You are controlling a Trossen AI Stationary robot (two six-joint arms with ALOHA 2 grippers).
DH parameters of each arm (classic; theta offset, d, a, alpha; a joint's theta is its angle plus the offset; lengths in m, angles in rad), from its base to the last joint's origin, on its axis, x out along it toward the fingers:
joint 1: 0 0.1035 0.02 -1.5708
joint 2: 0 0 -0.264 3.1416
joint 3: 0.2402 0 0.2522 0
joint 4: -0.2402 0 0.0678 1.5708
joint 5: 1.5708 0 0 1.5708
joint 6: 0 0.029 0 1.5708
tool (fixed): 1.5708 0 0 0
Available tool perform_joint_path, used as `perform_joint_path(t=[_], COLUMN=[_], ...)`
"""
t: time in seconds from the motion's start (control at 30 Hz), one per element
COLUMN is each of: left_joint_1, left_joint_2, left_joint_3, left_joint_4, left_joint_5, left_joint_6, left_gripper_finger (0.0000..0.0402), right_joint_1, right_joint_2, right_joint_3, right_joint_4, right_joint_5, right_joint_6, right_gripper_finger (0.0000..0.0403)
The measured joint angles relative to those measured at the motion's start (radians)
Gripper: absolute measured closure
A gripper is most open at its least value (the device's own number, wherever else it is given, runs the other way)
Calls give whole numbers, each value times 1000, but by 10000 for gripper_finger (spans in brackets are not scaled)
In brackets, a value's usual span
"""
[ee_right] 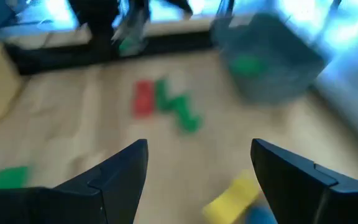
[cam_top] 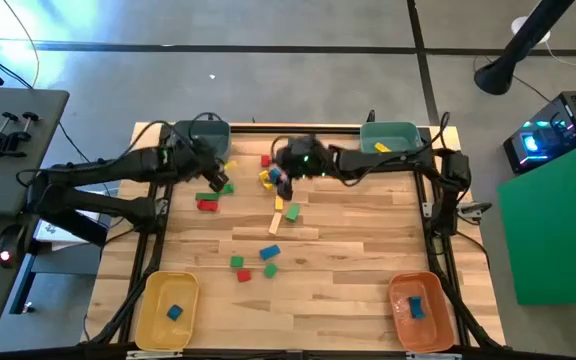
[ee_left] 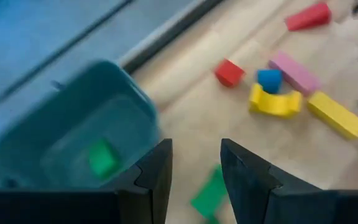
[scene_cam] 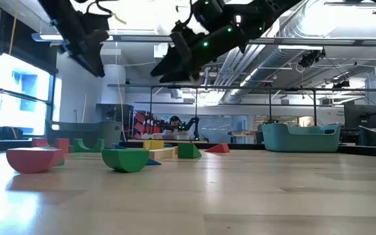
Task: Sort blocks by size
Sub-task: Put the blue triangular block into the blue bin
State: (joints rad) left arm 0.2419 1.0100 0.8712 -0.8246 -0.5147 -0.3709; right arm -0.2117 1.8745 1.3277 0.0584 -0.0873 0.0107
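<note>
Wooden blocks lie scattered on the table: a green bar (cam_top: 215,184) and a red one (cam_top: 208,205) at the far left, a yellow, blue and pink cluster (cam_top: 271,178) at the far middle, and several more (cam_top: 268,252) toward the centre. My left gripper (cam_top: 220,168) (ee_left: 194,168) hangs slightly open beside the far-left teal bin (cam_top: 200,135), which holds a green block (ee_left: 102,157). Nothing is between its fingers. My right gripper (cam_top: 283,180) (ee_right: 197,168) is partly open above the cluster, with a yellow block (ee_right: 232,196) lying below its gap.
A second teal bin (cam_top: 388,135) with a yellow block stands at the far right. A yellow bin (cam_top: 166,310) at the near left and an orange bin (cam_top: 420,310) at the near right each hold a blue block. Bare wood shows at the table's right side (cam_top: 368,230).
</note>
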Motion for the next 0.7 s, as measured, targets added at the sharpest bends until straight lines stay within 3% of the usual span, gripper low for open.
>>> perform_joint_path(t=[0.13, 0.27, 0.37, 0.53, 0.7], left_joint_1=[-123, -289, -414, -596, -689], left_joint_2=[0, 0, 0, 10, 78], left_joint_3=[-34, -39, -39, -39, -39], left_joint_4=[14, 66, 138, 206, 202], left_joint_5=[17, -73, -36, -3, -54], left_joint_6=[-127, -218, -190, -143, -249], left_gripper_finger=[280, 280, 280, 280, 280], right_joint_1=[109, 244, 332, 432, 480], right_joint_2=[5, 5, 4, 4, -3], right_joint_3=[0, 0, 0, 0, 0], right_joint_4=[-155, -242, -264, -265, -323], right_joint_5=[40, 270, 384, 482, 640], right_joint_6=[35, 0, 5, 39, 81], right_gripper_finger=[121, 121, 121, 121, 121])
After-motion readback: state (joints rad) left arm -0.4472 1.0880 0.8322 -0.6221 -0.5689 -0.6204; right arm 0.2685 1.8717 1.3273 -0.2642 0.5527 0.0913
